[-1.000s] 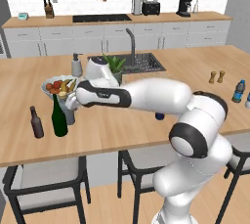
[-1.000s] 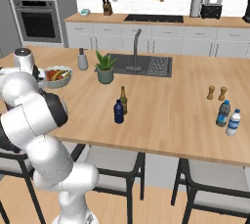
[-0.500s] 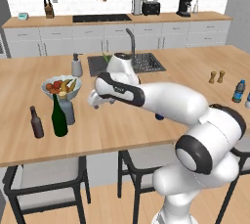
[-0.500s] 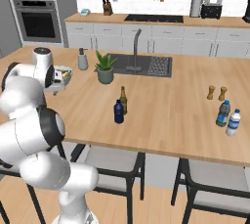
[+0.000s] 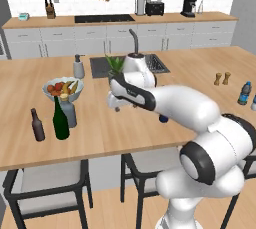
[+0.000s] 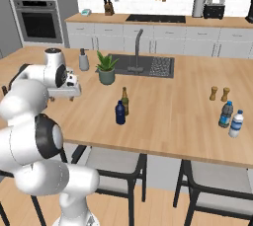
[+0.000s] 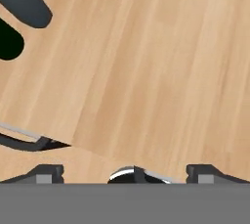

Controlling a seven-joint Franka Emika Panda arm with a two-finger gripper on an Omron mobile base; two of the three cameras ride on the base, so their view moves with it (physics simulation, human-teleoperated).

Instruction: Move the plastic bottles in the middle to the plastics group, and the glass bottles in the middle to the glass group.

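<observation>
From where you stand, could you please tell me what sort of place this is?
A home-style kitchen, rendered rather than real. A wooden island counter holds a sink with a tall faucet, and the back wall has a built-in oven and a cooktop.

Smooth matt wood counter (image 5: 100, 123); glossy dark green wine bottle (image 5: 60, 120).

I see bright, even, flat render light; soft faint shadows on counter (image 5: 100, 123); slight blur throughout; no glare.
</observation>
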